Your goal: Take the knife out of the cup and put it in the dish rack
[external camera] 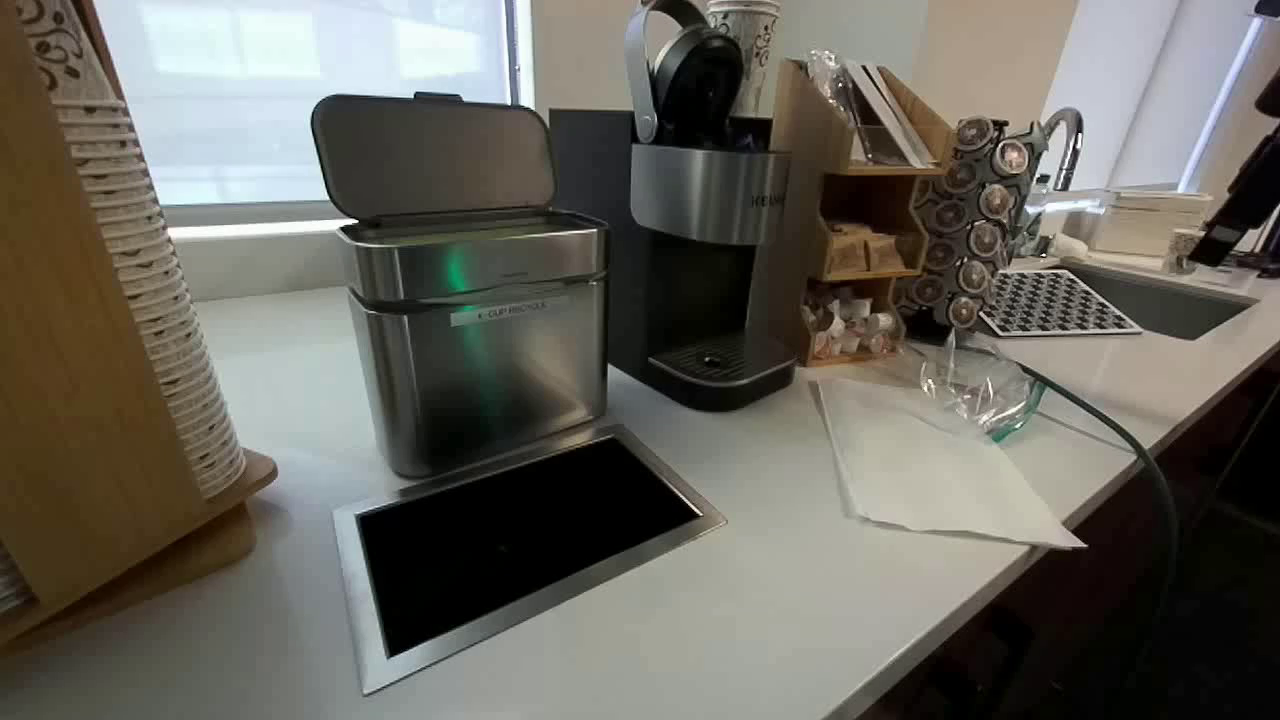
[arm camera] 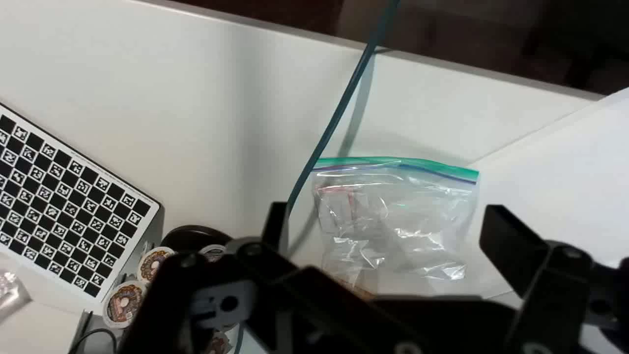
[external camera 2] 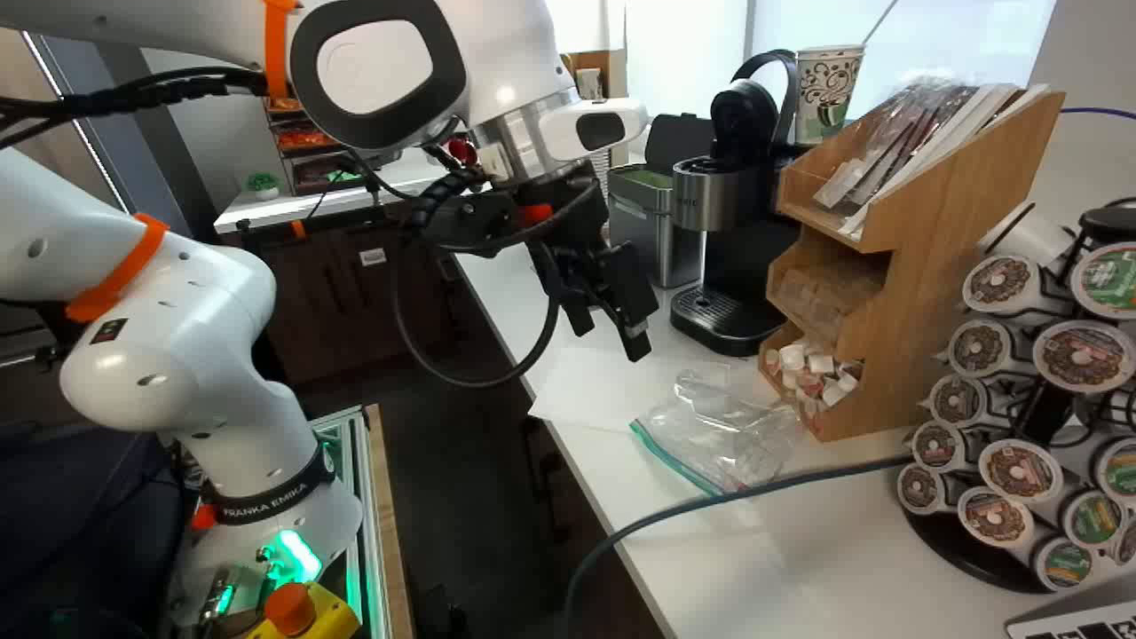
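Observation:
A patterned paper cup [external camera 2: 827, 93] stands upright on top of the coffee maker; it also shows in an exterior view [external camera: 745, 45]. A thin pale stick [external camera 2: 880, 18] rises tilted from it; whether this is the knife I cannot tell. No dish rack can be made out. My gripper [external camera 2: 610, 335] is open and empty, pointing down above the counter, in front of the coffee maker and below cup height. In the wrist view the open fingers [arm camera: 390, 223] frame a clear zip bag [arm camera: 398, 211] lying below, apart from it. Dark parts resembling my gripper show at an exterior view's right edge [external camera: 1235, 210].
The coffee maker [external camera 2: 728, 257] stands beside a wooden organizer [external camera 2: 932, 231] and a pod carousel [external camera 2: 1021, 399]. A steel bin [external camera: 480, 340] stands behind a counter opening [external camera: 540, 520]. A cable [external camera 2: 710, 501] crosses the counter. A checkered board [arm camera: 59, 211] lies near the sink [external camera: 1180, 300].

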You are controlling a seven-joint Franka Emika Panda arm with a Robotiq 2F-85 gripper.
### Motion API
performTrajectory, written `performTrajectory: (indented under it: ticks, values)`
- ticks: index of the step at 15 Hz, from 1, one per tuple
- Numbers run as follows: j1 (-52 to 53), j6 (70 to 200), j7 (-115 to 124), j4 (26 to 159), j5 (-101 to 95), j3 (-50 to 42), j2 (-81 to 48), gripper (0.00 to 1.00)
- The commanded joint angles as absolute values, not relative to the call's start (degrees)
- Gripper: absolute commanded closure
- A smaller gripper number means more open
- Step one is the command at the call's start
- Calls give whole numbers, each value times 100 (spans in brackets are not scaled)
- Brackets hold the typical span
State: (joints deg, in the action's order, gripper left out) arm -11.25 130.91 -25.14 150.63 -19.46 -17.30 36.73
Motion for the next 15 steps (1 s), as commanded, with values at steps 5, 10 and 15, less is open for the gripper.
performTrajectory:
  ticks: [5, 10, 15]
  values:
    - [-1154, 13078, -2533, 15053, -1916, -1698, 3669, 0]
    - [-1058, 13290, -2433, 14387, -1946, -1447, 3740, 0]
    - [-817, 14063, -1980, 13302, -1714, -1181, 3250, 0]
